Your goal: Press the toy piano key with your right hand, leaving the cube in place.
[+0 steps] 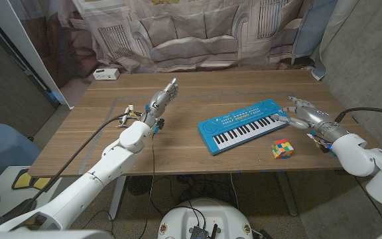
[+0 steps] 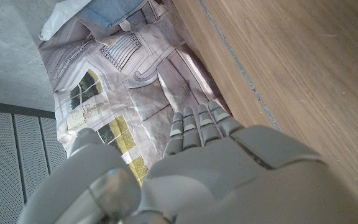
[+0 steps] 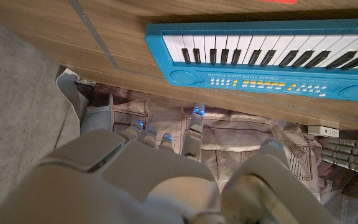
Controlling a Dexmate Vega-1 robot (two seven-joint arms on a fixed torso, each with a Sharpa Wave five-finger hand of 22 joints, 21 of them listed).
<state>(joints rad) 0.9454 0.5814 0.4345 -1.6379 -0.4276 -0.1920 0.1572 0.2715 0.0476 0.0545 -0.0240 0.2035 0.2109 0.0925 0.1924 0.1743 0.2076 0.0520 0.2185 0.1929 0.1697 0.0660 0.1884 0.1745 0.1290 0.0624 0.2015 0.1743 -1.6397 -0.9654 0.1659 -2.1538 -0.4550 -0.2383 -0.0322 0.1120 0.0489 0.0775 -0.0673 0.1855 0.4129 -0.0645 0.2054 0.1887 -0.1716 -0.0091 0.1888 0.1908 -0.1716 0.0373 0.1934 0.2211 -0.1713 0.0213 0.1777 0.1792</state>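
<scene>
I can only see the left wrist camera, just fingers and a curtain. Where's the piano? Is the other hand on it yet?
Observer: The blue toy piano lies on the table's right half, well away from your left hand.
Child: Is the right hand pushing a key?
Observer: The right hand is at the piano's right end with fingers spread. From the head view I can't tell if a fingertip touches a key.
Child: Where's the cube?
Observer: The colourful cube sits in front of the piano's right end, nearer the robot, apart from the right hand.
</scene>
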